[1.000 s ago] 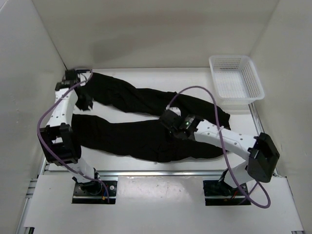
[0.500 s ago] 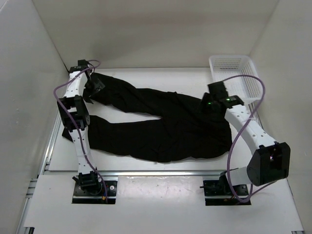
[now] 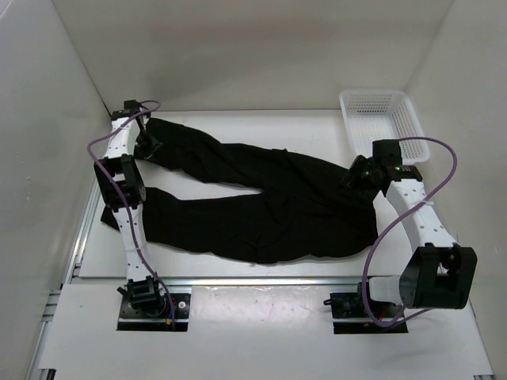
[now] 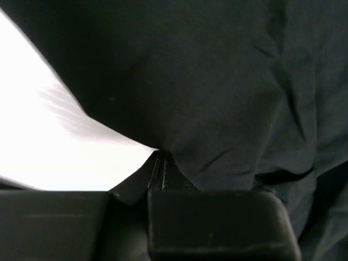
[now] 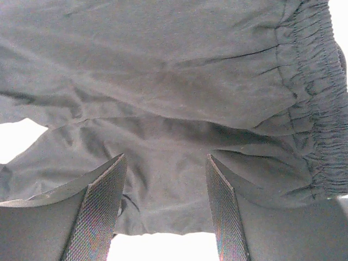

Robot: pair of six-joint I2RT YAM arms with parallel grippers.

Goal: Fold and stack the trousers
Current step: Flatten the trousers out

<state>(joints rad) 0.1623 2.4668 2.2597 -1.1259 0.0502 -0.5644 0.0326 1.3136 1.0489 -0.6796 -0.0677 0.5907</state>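
Observation:
The black trousers (image 3: 269, 206) lie spread flat on the white table, legs pointing left and waist at the right. My left gripper (image 3: 147, 147) is at the end of the far leg. In the left wrist view its jaws (image 4: 161, 159) are closed together on the edge of the trousers (image 4: 217, 81). My right gripper (image 3: 356, 176) is over the far corner of the waist. In the right wrist view it (image 5: 165, 157) is open well above the trousers (image 5: 179, 81), with the elastic waistband (image 5: 321, 109) to its right.
A white mesh basket (image 3: 384, 127) stands at the back right, close to my right arm. White walls close in the table on the left, back and right. A metal rail (image 3: 253, 281) runs along the near edge.
My right arm swung from the middle of the trousers to the waist at the right. My left arm straightened and reached down to the far leg's end. The trousers barely shifted.

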